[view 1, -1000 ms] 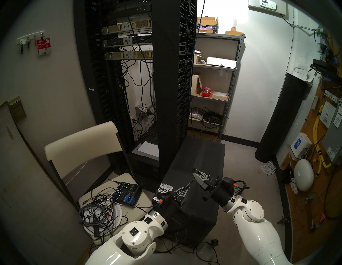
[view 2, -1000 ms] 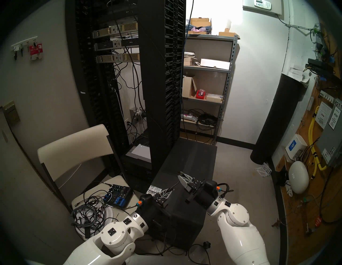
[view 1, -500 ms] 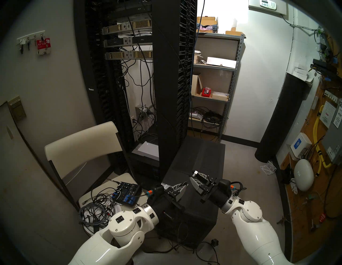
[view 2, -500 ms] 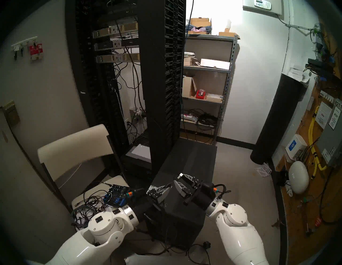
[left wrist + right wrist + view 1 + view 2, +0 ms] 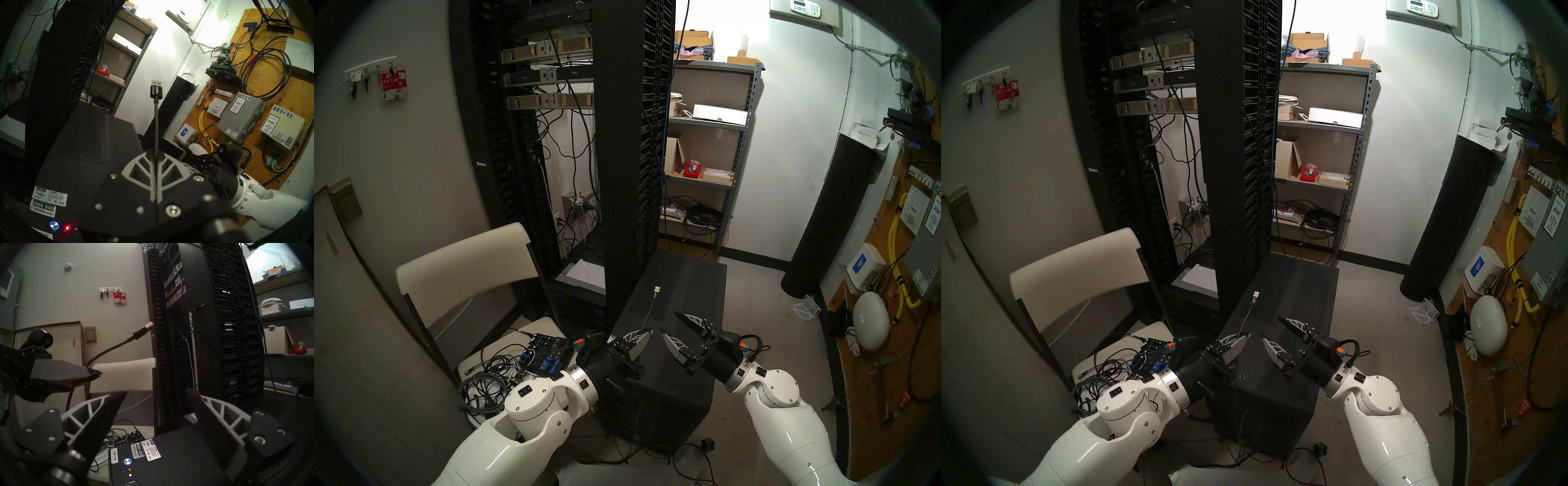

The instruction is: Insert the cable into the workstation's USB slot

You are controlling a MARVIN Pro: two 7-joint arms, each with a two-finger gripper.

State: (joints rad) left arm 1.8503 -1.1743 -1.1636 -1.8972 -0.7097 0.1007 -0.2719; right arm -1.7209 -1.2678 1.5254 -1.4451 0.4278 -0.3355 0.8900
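Left tool [image 5: 644, 334] clenched on the cable [image 5: 650, 310] above the workstation [image 5: 680, 373], plug end pointing up and away, right tool [image 5: 671, 323] released beside it.

Grey concrete floor [image 5: 751, 298] carries the black workstation [image 5: 683, 366], standing upright next to the tall server rack [image 5: 629, 169]. Left of it a cream folding chair [image 5: 463, 268]. Grey metal shelf unit [image 5: 738, 163] at back wall, black cylinder [image 5: 833, 217] w/ small white lattice stand [image 5: 806, 307] near its base at right. Loose black cords [image 5: 690, 458] trail by workstation's front.
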